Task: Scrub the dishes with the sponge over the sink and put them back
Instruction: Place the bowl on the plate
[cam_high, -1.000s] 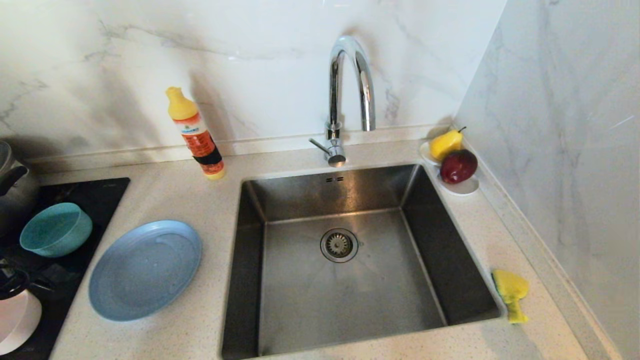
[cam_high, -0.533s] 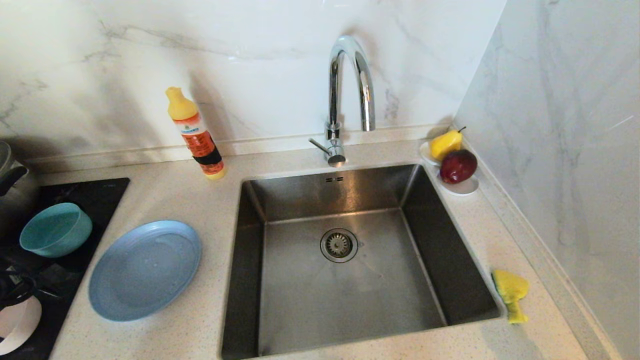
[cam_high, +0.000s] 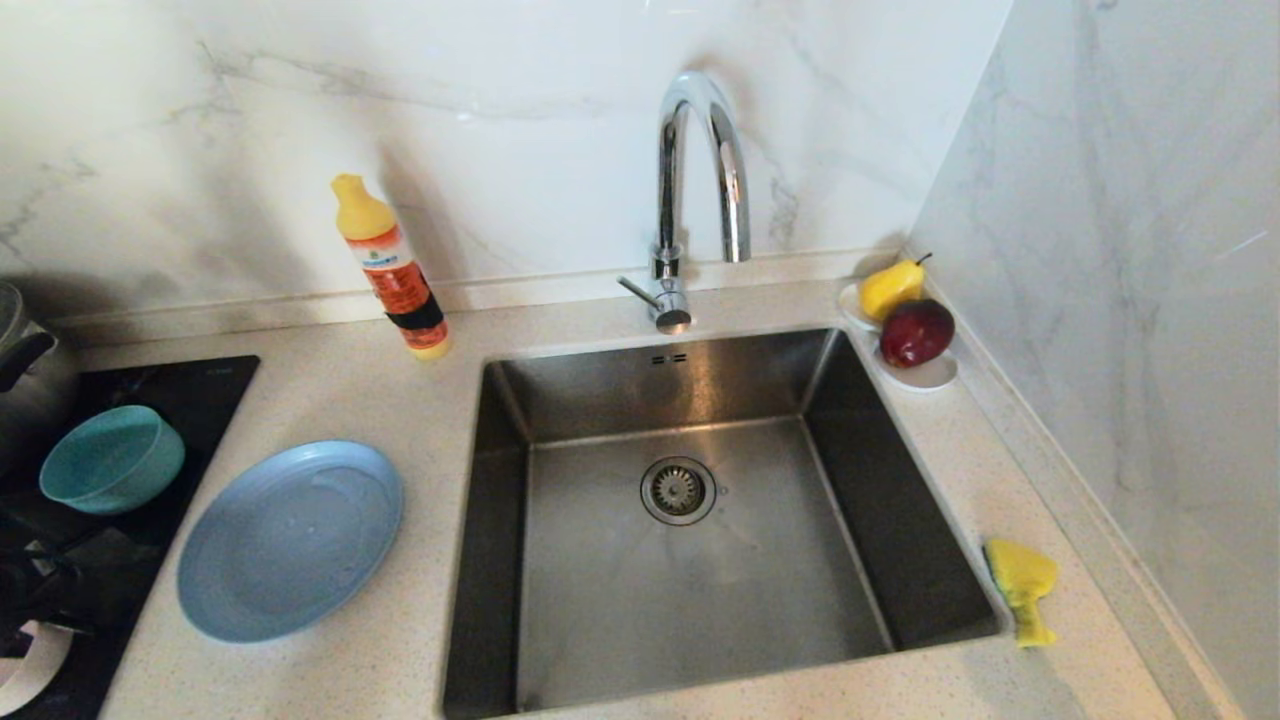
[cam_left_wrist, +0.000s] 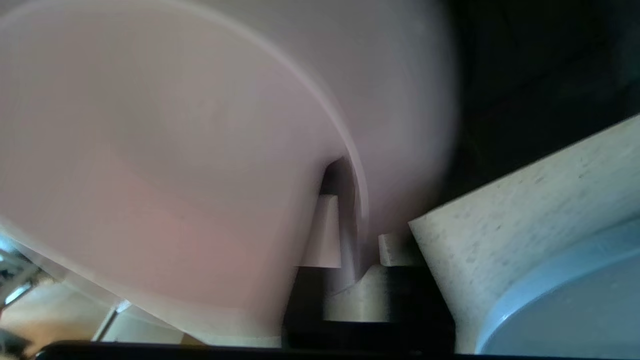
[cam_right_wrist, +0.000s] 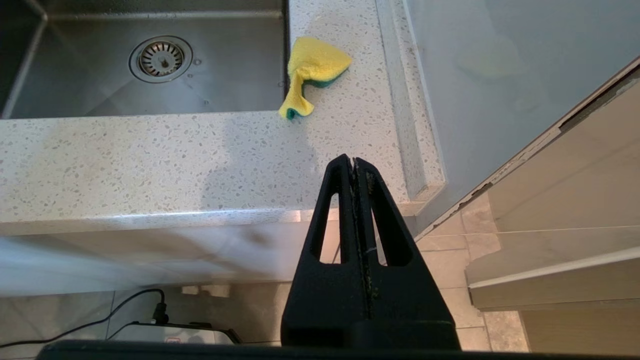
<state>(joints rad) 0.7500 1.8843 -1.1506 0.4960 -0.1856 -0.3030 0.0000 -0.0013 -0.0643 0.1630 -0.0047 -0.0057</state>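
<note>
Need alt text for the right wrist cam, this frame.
The right gripper, shut and holding nothing, hangs below and in front of the speckled counter. A crumpled yellow sponge with a green face lies on the counter beside the steel sink, whose drain strainer shows.

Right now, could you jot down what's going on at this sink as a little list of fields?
left pincer: closing on the pink bowl rim, at the counter's left end
right pincer: shut, empty, below the counter edge
blue plate: flat on the counter, left of the sink
teal bowl: on the black hob
sponge: crumpled, on the counter right of the sink
sink: empty
</note>
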